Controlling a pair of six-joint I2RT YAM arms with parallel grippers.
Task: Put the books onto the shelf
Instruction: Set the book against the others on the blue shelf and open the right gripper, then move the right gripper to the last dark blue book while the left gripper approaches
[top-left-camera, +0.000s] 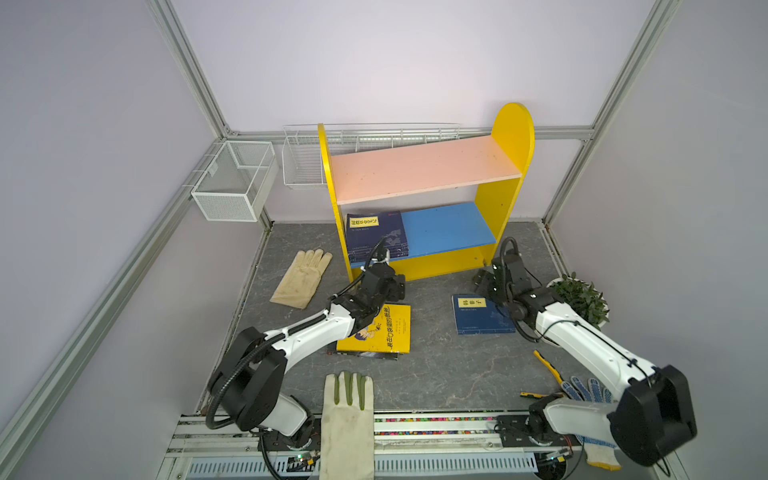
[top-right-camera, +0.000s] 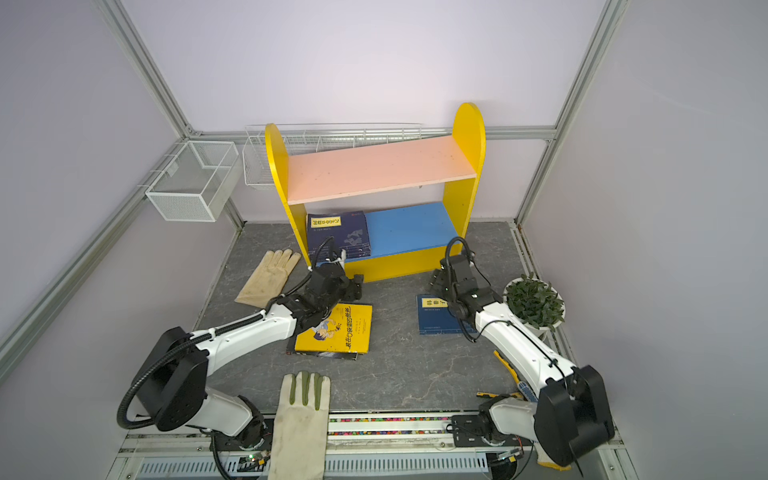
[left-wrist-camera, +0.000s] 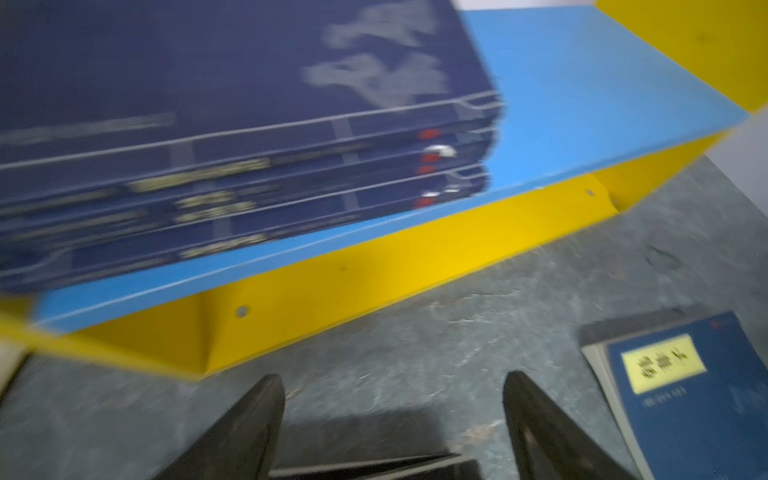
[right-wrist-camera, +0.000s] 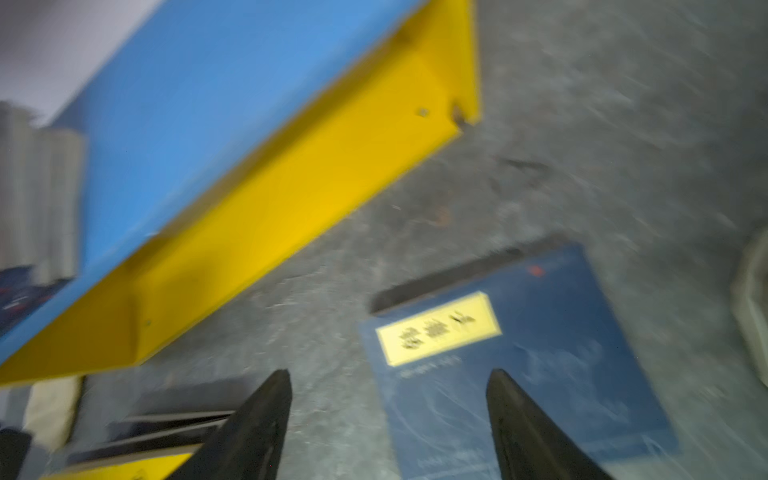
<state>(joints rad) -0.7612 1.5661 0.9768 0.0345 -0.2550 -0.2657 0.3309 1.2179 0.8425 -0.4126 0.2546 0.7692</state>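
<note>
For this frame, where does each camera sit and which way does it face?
Top pair: high at the front, looking down and back at the shelf; left arm and right arm show in both top views.
Left wrist: on the left arm, low, facing the shelved navy stack; open left gripper shows.
Right wrist: on the right arm, low, facing the shelf's blue board; open right gripper shows.
Shared: both wrist views hold the loose navy book.

Yellow shelf (top-left-camera: 513, 137) (navy books (top-left-camera: 376, 235))
</note>
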